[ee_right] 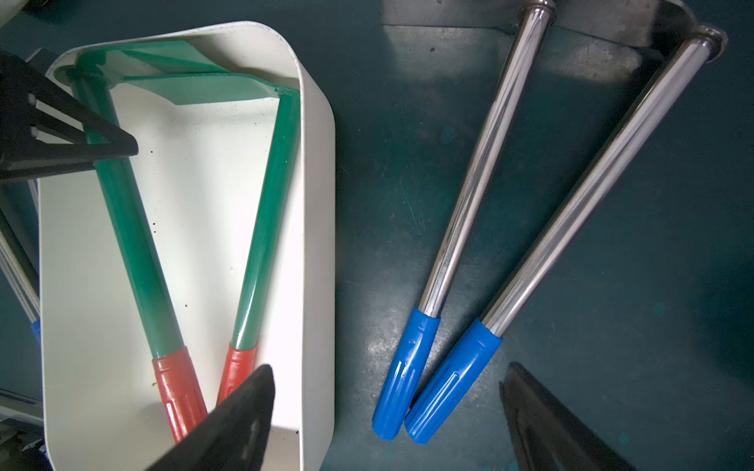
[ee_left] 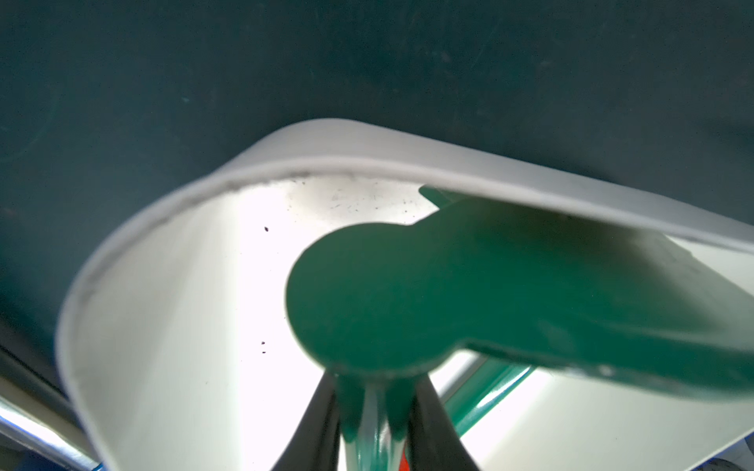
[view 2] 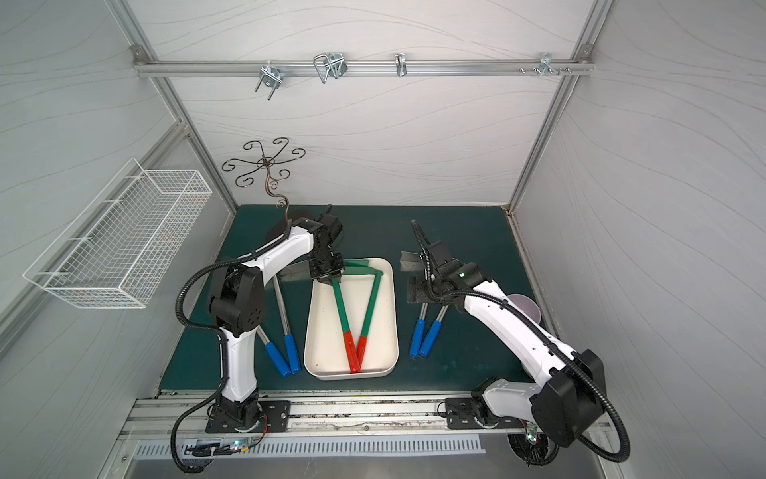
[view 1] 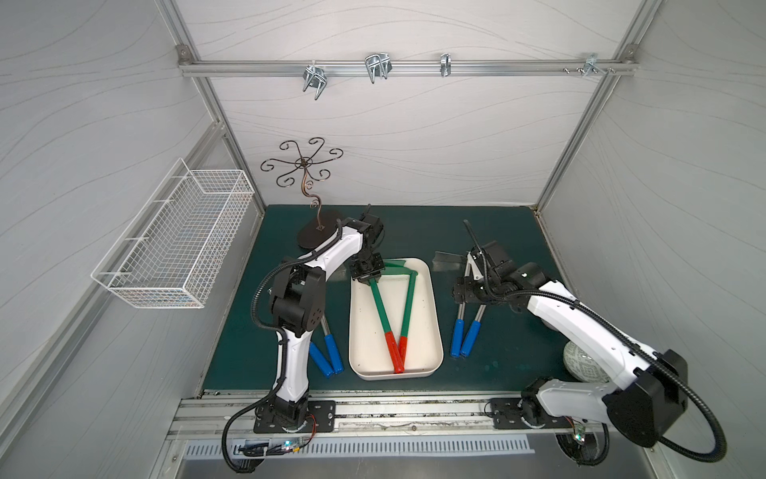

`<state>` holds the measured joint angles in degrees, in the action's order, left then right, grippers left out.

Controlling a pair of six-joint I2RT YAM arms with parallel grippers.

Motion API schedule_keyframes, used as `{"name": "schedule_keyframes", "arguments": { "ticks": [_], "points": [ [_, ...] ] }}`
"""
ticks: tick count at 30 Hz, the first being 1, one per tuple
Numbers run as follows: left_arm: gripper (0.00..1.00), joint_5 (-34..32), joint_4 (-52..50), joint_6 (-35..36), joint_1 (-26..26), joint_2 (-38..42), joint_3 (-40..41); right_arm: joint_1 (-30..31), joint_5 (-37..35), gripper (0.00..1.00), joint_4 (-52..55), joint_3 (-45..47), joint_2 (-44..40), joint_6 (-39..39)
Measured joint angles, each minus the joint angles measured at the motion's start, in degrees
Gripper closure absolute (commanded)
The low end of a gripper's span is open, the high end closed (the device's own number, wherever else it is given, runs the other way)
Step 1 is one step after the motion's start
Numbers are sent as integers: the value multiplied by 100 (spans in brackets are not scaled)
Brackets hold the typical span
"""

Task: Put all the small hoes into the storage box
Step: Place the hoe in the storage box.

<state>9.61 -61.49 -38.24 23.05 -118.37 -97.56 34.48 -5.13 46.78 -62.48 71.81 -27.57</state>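
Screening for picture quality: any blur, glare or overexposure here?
Left wrist view: the head of the green hoe looms close and soft, out of focus; the storage box floor is blown out white. Right wrist view: sharp, with glare streaks on the chrome hoe shafts. Both top views: evenly lit, in focus.

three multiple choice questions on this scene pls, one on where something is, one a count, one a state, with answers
1. Where do the two green hoes lie?
A) in the wire basket
B) hung on the wall hooks
C) in the cream tray

2. How many blue-grip hoes lie on the mat?
A) four
B) two
C) six

3. What is the left gripper doing?
A) hanging open
B) shut on a green hoe's handle
C) shut on a blue-grip hoe

Answers:
1 C, both lie inside the tray's rim.
2 A, two lie on each side of the tray.
3 B, its jaws clamp the green handle near the head.
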Motion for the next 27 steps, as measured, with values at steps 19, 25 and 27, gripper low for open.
{"name": "schedule_keyframes", "arguments": {
  "ticks": [19, 25, 27],
  "points": [
    [70, 138, 162, 42, -131, -304, 133, 0, 0, 10, 2, 26, 0, 2],
    [54, 181, 44, 199, -125, -313, 133, 0, 0, 10, 2, 42, 0, 2],
    [51, 181, 28, 234, -122, -313, 133, 0, -2, 10, 7, 44, 0, 0]
  ]
}}
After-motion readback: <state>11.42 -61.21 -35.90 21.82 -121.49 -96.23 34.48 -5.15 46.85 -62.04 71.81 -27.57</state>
